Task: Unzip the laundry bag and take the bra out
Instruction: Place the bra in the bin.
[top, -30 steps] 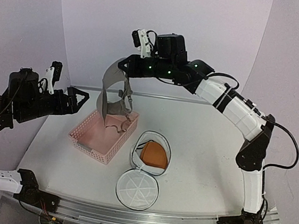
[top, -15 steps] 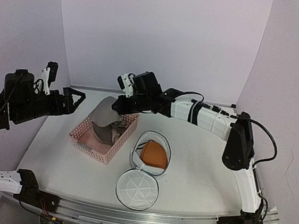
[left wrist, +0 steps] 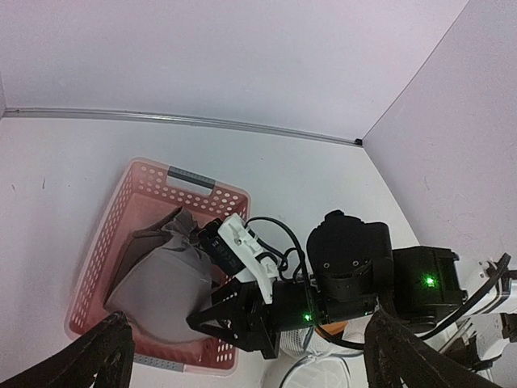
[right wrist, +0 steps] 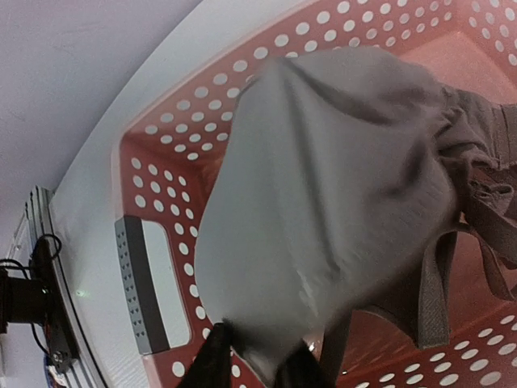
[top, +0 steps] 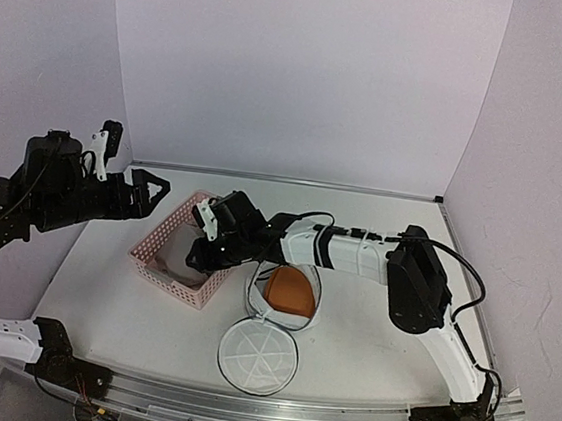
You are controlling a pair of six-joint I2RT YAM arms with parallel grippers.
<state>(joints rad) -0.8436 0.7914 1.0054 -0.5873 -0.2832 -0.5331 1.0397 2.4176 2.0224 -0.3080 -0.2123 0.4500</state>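
Two pincers, neither on the bra [top: 291, 290]: it lies cups up inside the bag [top: 251, 290], which stands open at mid-desk with its round lid [top: 258, 357] flat on the desk [top: 369, 330] just in front. The right pincer [right wrist: 257, 364] is down in the pink basket [top: 168, 277], its fingers opening to let go of the edge of a grey garment [right wrist: 323, 202] with broad straps. The left pincer [top: 154, 193] hangs with jaws spread wide and nothing between them, above the desk's left side. From the top view the bra sits to the right of the right pincer, near it but apart, with the basket's wall and the bag's rim between them. The left pincer is well apart from it, beyond the basket. We judge the bra to be light and soft. Its padded cups are likely to give under a pinch and spring back, so a hold on the dome could slip. The better hold looks to be a cup's edge, taken from above through the bag's open mouth. Its thin straps, barely visible here, could catch on the wire rim as it lifts, and the light mesh bag might rise along with it.
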